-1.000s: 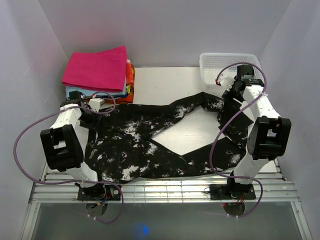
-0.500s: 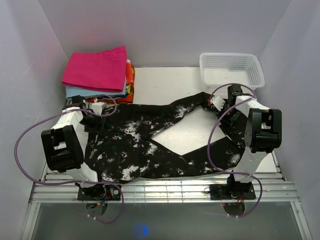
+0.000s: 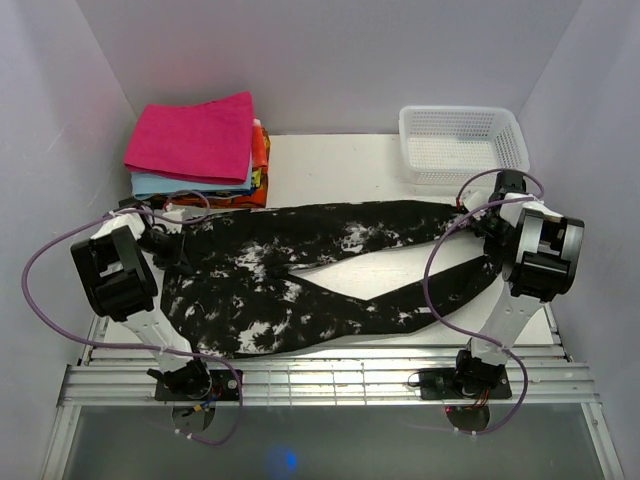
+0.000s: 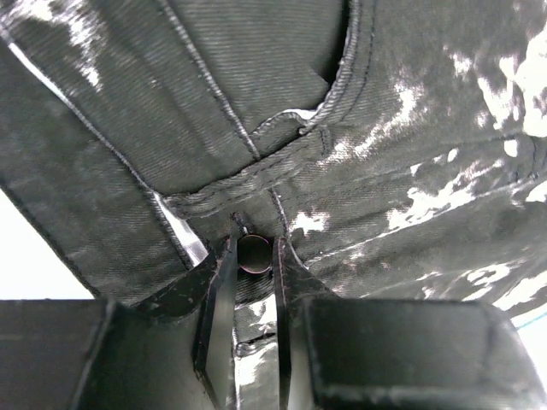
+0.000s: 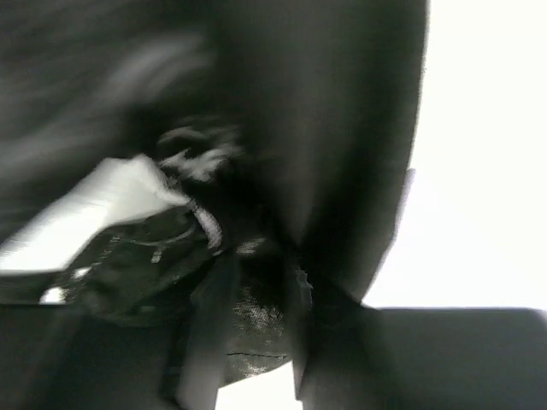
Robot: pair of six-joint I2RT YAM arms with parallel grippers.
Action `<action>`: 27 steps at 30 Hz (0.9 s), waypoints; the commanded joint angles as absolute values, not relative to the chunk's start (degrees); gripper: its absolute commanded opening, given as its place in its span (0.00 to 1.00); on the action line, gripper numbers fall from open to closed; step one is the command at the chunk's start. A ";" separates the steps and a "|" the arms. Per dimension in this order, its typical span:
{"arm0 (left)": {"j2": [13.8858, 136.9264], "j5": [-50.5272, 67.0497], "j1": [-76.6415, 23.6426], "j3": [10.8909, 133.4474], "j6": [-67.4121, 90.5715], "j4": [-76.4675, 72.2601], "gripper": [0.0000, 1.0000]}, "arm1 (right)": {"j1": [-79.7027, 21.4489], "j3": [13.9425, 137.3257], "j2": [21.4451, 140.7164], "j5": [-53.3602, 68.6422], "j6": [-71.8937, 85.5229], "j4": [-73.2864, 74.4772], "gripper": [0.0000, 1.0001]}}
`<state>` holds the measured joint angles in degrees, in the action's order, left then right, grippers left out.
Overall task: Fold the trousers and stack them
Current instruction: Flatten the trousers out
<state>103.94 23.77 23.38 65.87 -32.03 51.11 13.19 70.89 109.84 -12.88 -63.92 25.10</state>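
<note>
Compared with a second ago, the long black soft-fabric trousers (image 3: 300,270) with white bleach-like splotches are lying much straighter. The two legs, which were spread around a wide diamond of bare white table (image 3: 330,160), are now running close together across it, with only a narrow wedge of table showing between them. Both arms have swung outward: the left gripper (image 3: 168,238) is sitting further left at the waist end, and the right gripper (image 3: 478,222) has dropped from beside the white plastic mesh basket (image 3: 460,140) to the leg ends at the right.

In the left wrist view, the left gripper (image 4: 254,246) is clenching the waistband, its two dark fingers (image 4: 218,290) standing close together with a small round dark metal button (image 4: 254,254) and the seam pinched between them. The right wrist view is blurred by motion, but the right gripper (image 5: 256,286) is showing narrowly set fingers (image 5: 209,316) with a fold of black cloth caught between them.

The trousers are stretching from one gripper to the other. Just behind the waist end, the folded magenta-pink cloth (image 3: 190,135) is resting on its stack.
</note>
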 commanded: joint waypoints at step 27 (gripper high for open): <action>86.84 29.09 25.75 59.33 -46.14 61.53 0.89 | 19.60 49.57 75.41 13.26 -113.28 48.44 0.83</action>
